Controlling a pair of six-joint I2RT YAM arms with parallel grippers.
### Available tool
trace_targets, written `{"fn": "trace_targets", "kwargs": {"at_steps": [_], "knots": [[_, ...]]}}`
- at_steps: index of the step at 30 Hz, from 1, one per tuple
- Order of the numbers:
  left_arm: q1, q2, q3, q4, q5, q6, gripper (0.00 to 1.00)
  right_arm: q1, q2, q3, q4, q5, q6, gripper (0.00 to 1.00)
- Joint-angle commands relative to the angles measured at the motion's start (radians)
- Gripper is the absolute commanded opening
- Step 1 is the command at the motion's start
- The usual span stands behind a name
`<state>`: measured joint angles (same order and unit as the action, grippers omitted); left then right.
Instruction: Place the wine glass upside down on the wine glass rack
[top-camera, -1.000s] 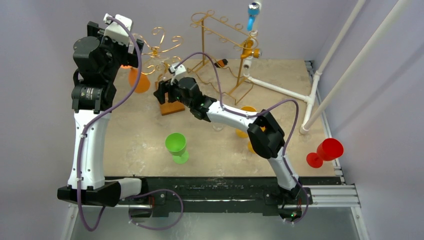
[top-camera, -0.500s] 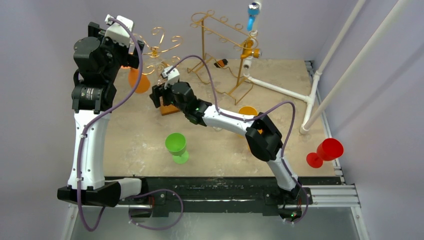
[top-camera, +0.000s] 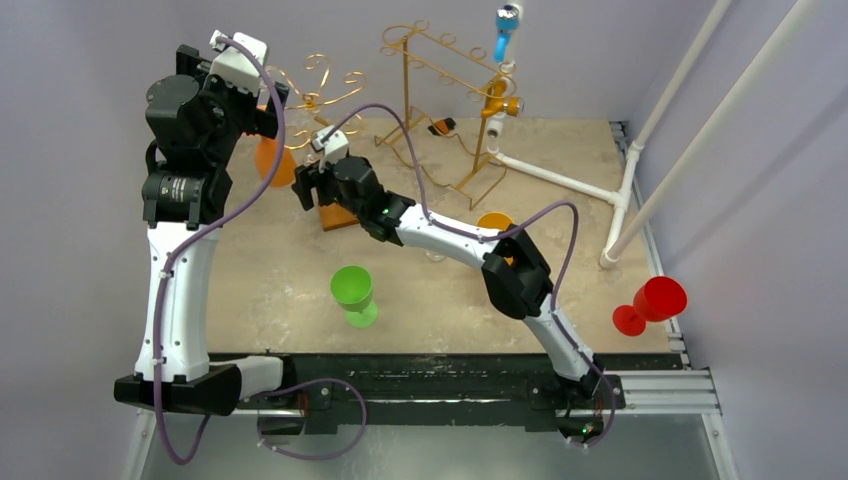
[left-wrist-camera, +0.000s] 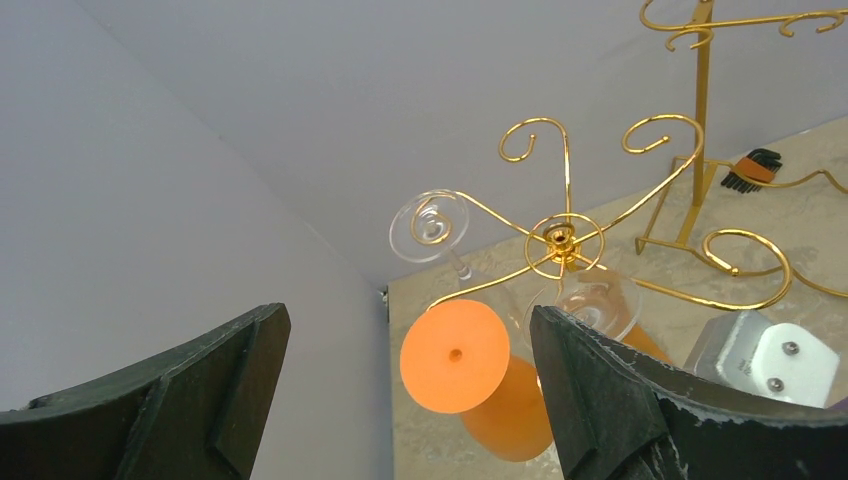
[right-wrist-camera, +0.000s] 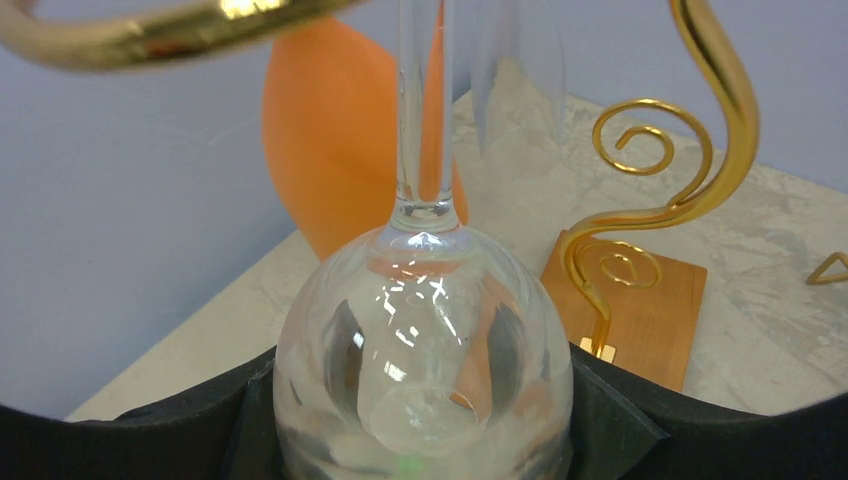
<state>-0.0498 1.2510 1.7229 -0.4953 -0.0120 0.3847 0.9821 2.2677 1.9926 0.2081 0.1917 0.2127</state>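
Observation:
My right gripper (right-wrist-camera: 423, 400) is shut on the bowl of a clear wine glass (right-wrist-camera: 423, 330), held upside down. Its stem (right-wrist-camera: 421, 110) rises past a gold arm (right-wrist-camera: 150, 35) of the wine glass rack (top-camera: 322, 92), close beside it. From above, the right gripper (top-camera: 312, 185) sits by the rack's wooden base (top-camera: 343, 215). An orange glass (left-wrist-camera: 455, 356) hangs upside down on the rack. My left gripper (left-wrist-camera: 405, 330) is open above it, holding nothing. A clear foot (left-wrist-camera: 430, 225) lies over one spiral arm.
A taller gold rack (top-camera: 440, 60) stands behind. A green glass (top-camera: 352, 292) stands near the front. A yellow-orange glass (top-camera: 494, 222) sits under my right arm. A red glass (top-camera: 650, 302) stands at the right edge, beside white pipes (top-camera: 640, 150).
My right arm has carried the clear glass leftward and a little farther back, closer to the rack's arms. The left arm has barely moved.

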Motion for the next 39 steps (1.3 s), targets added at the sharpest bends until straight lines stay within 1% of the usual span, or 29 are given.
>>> {"fn": "trace_targets", "kwargs": {"at_steps": [1, 4, 7, 10, 26, 34, 39], "knots": [[0.005, -0.021, 0.001, 0.016, 0.006, 0.002, 0.99, 0.008, 0.002, 0.074, -0.014, -0.052, -0.024, 0.0], [0.005, -0.021, -0.001, 0.016, 0.007, 0.002, 0.99, 0.005, 0.001, 0.064, -0.015, -0.058, -0.022, 0.0], [0.005, -0.022, -0.003, 0.015, 0.007, 0.0, 0.99, 0.007, -0.015, 0.031, 0.01, -0.018, -0.052, 0.0], [0.005, -0.023, -0.006, 0.015, 0.007, 0.0, 0.99, 0.009, -0.014, 0.041, -0.002, -0.017, -0.071, 0.0], [0.005, -0.024, -0.013, 0.018, 0.007, 0.0, 0.98, 0.027, -0.069, -0.04, 0.05, -0.026, -0.195, 0.0], [0.005, -0.025, -0.02, 0.015, 0.007, 0.0, 0.98, 0.026, -0.114, -0.128, 0.152, -0.036, -0.259, 0.0], [0.005, -0.025, -0.019, 0.017, 0.007, -0.001, 0.98, 0.027, -0.148, -0.229, 0.283, -0.04, -0.301, 0.0]]}}
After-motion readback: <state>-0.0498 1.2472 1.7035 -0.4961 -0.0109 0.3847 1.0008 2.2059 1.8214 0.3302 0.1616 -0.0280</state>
